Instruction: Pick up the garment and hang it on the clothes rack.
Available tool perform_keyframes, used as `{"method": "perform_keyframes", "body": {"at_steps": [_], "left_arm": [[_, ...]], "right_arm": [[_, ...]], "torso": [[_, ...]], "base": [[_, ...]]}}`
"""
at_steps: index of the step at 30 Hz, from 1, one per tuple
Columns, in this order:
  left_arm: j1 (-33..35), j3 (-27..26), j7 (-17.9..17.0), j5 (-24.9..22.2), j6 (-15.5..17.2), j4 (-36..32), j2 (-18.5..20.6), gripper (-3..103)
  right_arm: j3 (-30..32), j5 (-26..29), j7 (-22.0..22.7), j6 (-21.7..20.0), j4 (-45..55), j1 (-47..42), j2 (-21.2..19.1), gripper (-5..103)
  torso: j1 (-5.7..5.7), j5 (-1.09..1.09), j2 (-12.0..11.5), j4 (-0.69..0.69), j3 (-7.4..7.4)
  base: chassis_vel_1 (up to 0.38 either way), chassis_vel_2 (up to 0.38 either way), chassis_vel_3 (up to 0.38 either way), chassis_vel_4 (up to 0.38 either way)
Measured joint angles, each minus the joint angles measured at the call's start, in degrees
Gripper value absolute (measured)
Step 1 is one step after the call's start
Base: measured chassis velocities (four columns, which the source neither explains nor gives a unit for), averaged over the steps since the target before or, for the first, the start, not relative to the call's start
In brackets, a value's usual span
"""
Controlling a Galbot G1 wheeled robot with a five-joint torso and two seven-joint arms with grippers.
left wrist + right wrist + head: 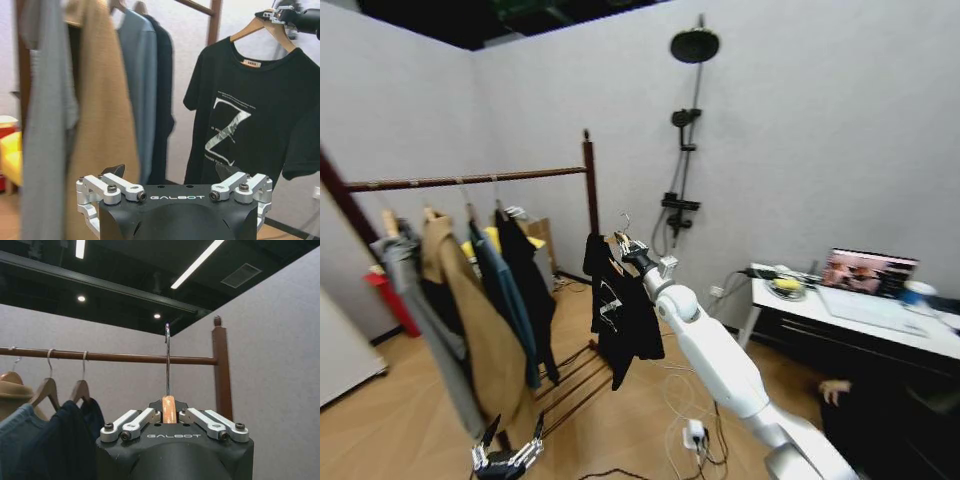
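The garment (623, 315) is a black short-sleeved T-shirt with a pale Z print (250, 125), hanging on a pale wooden hanger (265, 27). My right gripper (638, 255) is shut on the hanger's neck (169, 410) and holds it up to the right of the clothes rack's end post (590, 190). The metal hook (167, 357) stands upright, near the height of the dark wooden rail (110, 357) and in front of it. My left gripper (172, 182) is held level at about the mid-height of the hung clothes, open and empty, facing them.
On the rail hang a grey garment (405, 270), a long tan coat (470, 320), a blue jacket (505, 290) and a black top (532, 280). A desk with a laptop (870, 275) stands on the right. Cables and a power strip (695, 432) lie on the floor.
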Motion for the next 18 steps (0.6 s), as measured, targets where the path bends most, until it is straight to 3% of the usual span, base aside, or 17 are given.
{"method": "perform_keyframes", "body": {"at_steps": [8, 18], "left_arm": [[0.0, 0.0, 0.0, 0.0, 0.0, 0.0, 0.0, 100], [0.0, 0.0, 0.0, 0.0, 0.0, 0.0, 0.0, 100]], "right_arm": [[0.0, -0.4, -0.6, -0.5, -1.9, 2.8, 0.6, 10], [0.1, -0.5, -2.2, -1.8, -4.3, 6.7, 1.9, 10]], "torso": [[-0.01, -0.01, 0.0, 0.02, 0.00], [0.06, 0.01, 0.0, -0.04, 0.01]], "base": [[0.090, 0.131, 0.146, 0.068], [-0.073, 0.079, 0.085, -0.062]]}}
